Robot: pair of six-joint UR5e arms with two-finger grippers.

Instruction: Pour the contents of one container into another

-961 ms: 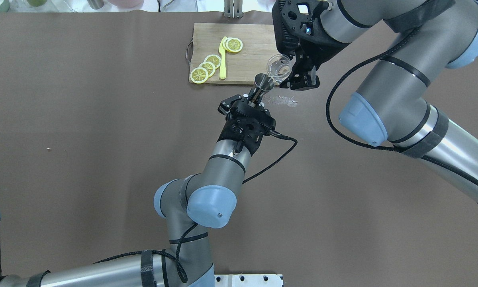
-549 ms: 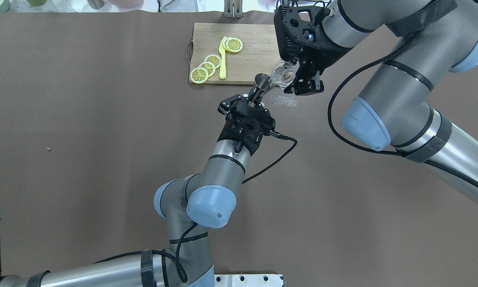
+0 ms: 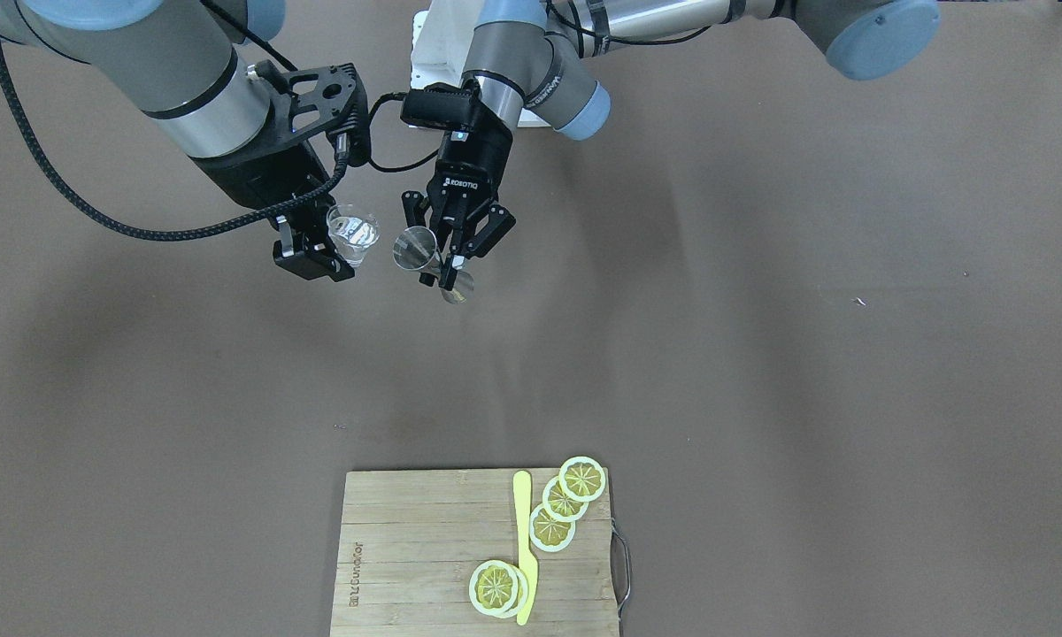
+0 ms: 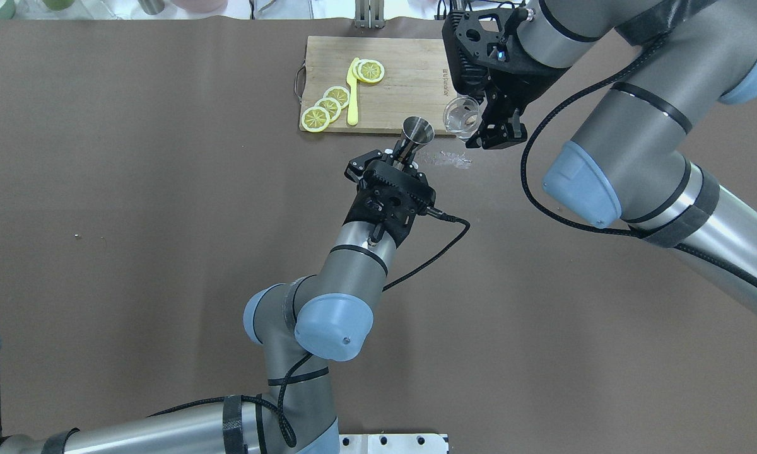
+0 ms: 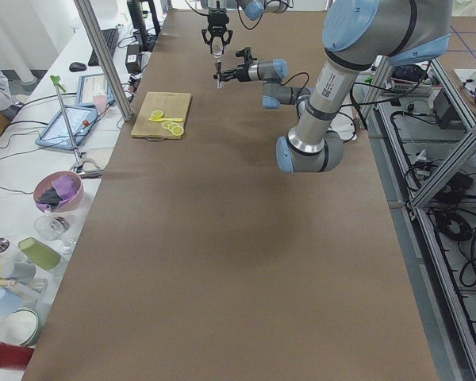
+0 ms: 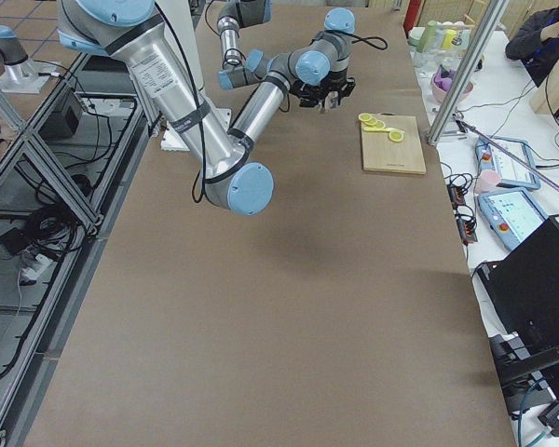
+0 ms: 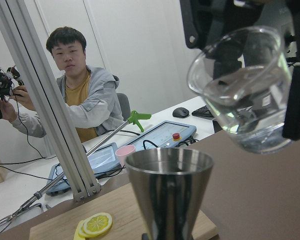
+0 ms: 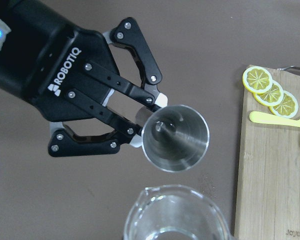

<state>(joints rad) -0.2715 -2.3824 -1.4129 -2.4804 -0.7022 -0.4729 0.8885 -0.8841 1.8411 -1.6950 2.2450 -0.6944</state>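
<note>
The dark steel jigger stands about upright above the table, and my left gripper is shut on its narrow waist. From the right wrist camera I look straight down into its open cup, with the left gripper beside it. My right gripper is shut on the small clear glass, which hangs just right of the jigger, apart from it and slightly tilted. The glass holds a little clear content and sits higher than the jigger's rim. The front view shows glass and jigger side by side.
A wooden cutting board lies just beyond both grippers, with lemon slices and a yellow knife on it. A small patch of clear spilled bits lies on the brown table under the glass. An operator sits past the far edge.
My right gripper has carried the glass to the right, off the jigger's rim, and turned it back toward upright. The left gripper and jigger have stayed put.
</note>
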